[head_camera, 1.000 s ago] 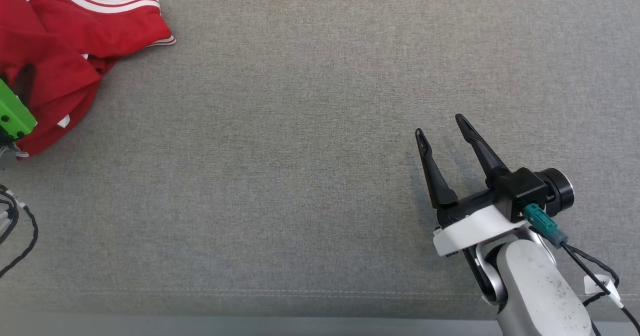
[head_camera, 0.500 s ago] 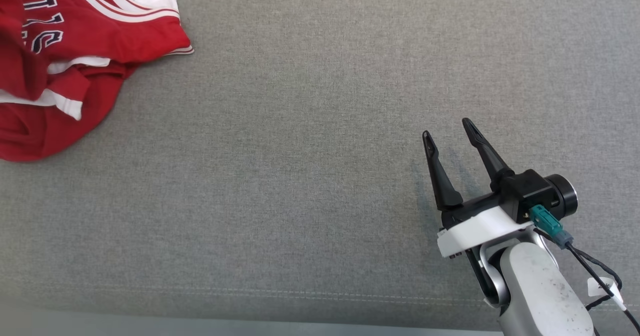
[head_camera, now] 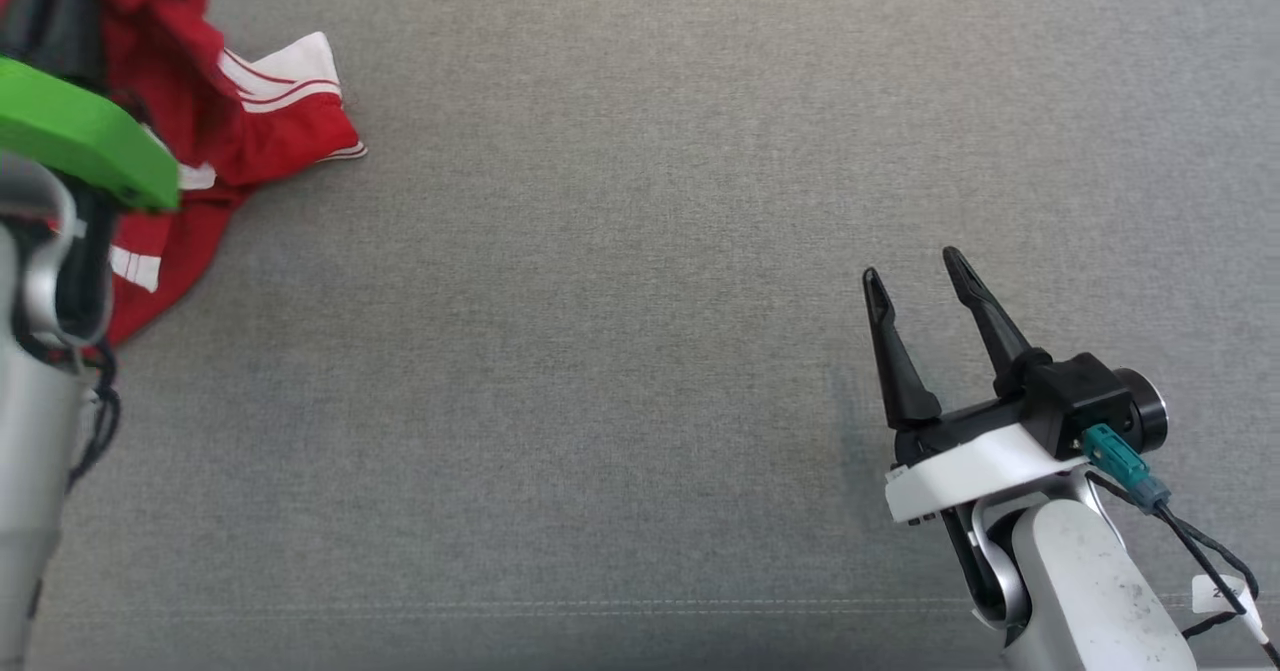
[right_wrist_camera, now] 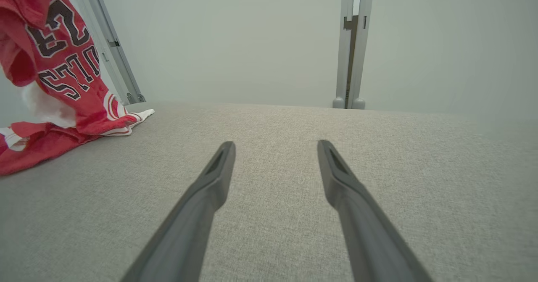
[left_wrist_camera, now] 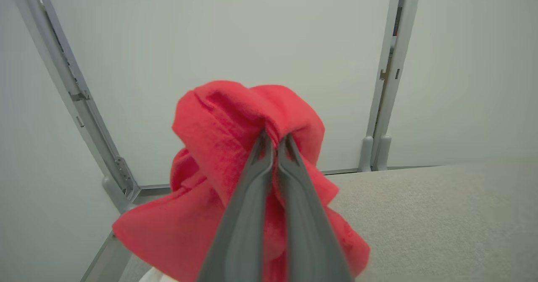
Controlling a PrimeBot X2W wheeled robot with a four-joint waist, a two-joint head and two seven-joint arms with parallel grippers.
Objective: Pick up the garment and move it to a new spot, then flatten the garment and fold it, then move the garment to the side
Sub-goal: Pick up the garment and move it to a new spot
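Fingers of right arm [right_wrist_camera: 218,168] spread wide, empty, low over the grey bench [right_wrist_camera: 294,122]. Fingers of left arm [left_wrist_camera: 260,156] pinched together on a red fold of the garment [left_wrist_camera: 218,118], held above the bench. Garment hem lies on the bench, far and to the left of the wide fingers.

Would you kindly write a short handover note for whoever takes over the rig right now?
Left gripper: shut on a bunch of the red garment, holding it up.
Right gripper: open, empty, over the grey table at the near right.
Garment: upper part raised, lower part and a striped sleeve lying on the table's far left.
Done: garment grasped and partly raised.
Left: carry it to a new spot, flatten, fold, move aside.
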